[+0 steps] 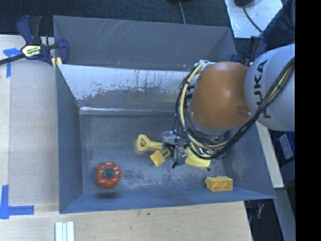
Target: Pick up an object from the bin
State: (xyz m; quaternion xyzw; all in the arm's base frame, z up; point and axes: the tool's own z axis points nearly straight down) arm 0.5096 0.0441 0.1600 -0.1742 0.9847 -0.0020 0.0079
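1. The bin (pixel 67 134) is grey metal with sloping walls and a scuffed floor.
2. A red tomato (pixel 108 175) with a green top sits at the floor's front left, well apart from everything else.
3. A yellow tool (pixel 143 143) with a ring end lies mid-floor, and a yellow chunk (pixel 158 158) is just beside it toward the front.
4. The hand (pixel 175 153) is low over the floor's middle, beneath the arm's orange cover (pixel 218 94), at the right end of the tool and chunk. Whether it is wide, narrow or holding anything cannot be told.
5. A yellow wedge (pixel 198 160) lies just right of the hand, partly under the arm.
6. An ochre block (pixel 219 184) rests near the front right corner.
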